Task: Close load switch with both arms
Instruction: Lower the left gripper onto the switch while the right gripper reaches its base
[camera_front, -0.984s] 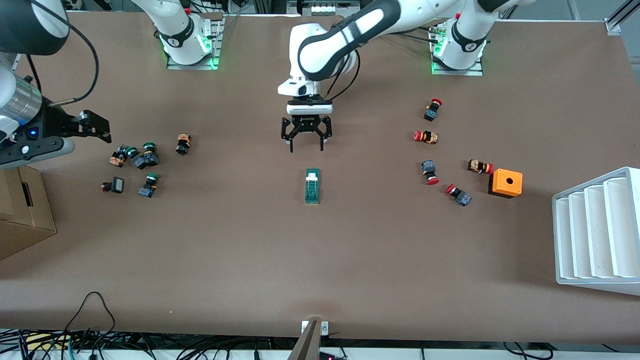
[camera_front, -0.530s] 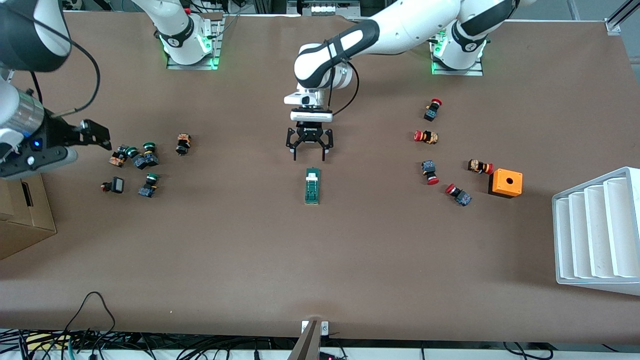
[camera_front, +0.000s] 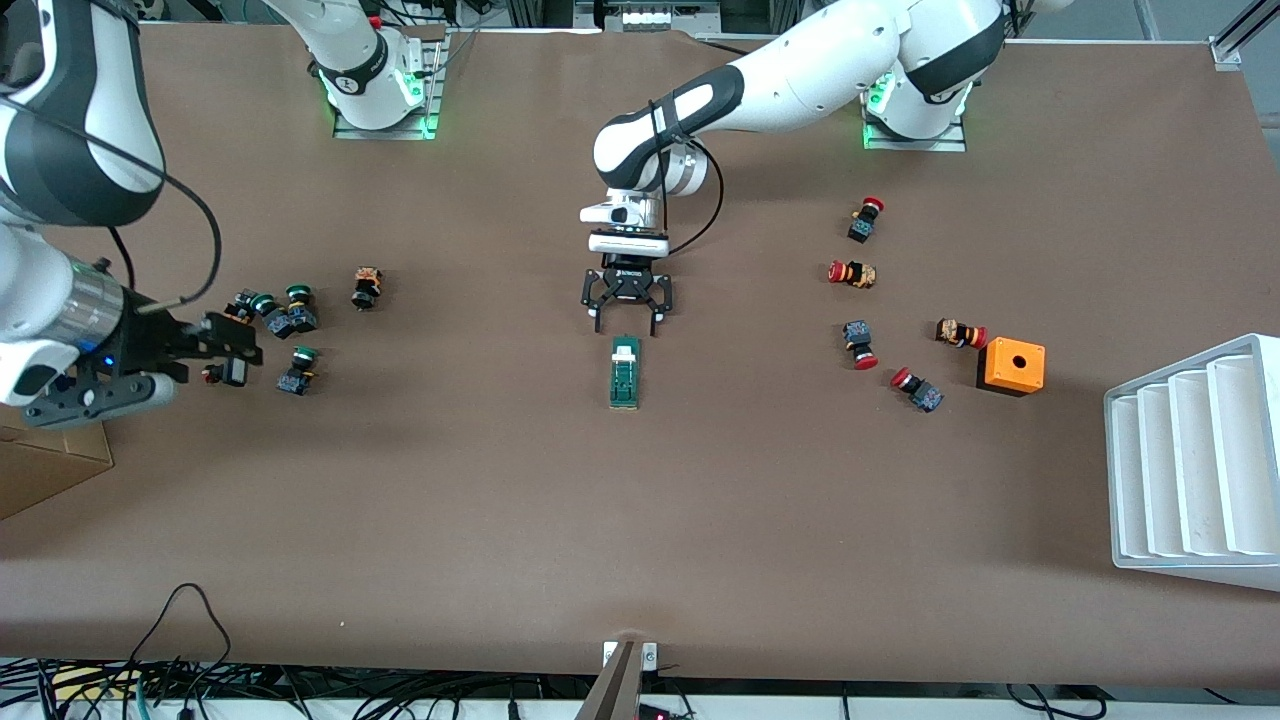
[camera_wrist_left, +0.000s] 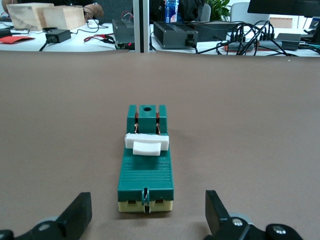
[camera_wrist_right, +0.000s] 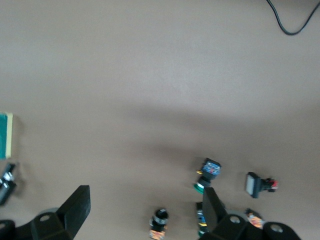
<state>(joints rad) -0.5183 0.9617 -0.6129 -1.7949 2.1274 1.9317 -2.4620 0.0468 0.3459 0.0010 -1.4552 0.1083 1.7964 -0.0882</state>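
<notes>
near the table's middle lies the narrow dark-green load switch (camera_front: 625, 372) with its white sliding tab (camera_wrist_left: 146, 145). left gripper (camera_front: 627, 318), jaws spread wide, hangs just over the switch's tab end. right gripper (camera_front: 232, 350), jaws also spread, hovers over green-capped push buttons (camera_front: 290, 310) toward the right arm's end, well apart from the switch.

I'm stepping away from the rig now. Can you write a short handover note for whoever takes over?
Left gripper: jaws open, holding nothing, over the table just short of the load switch at its white tab end.
Right gripper: jaws open, holding nothing, over the green-capped buttons at the right arm's end of the table.
Done: nothing touched.
Left: both arms must reach the load switch and close it.
</notes>
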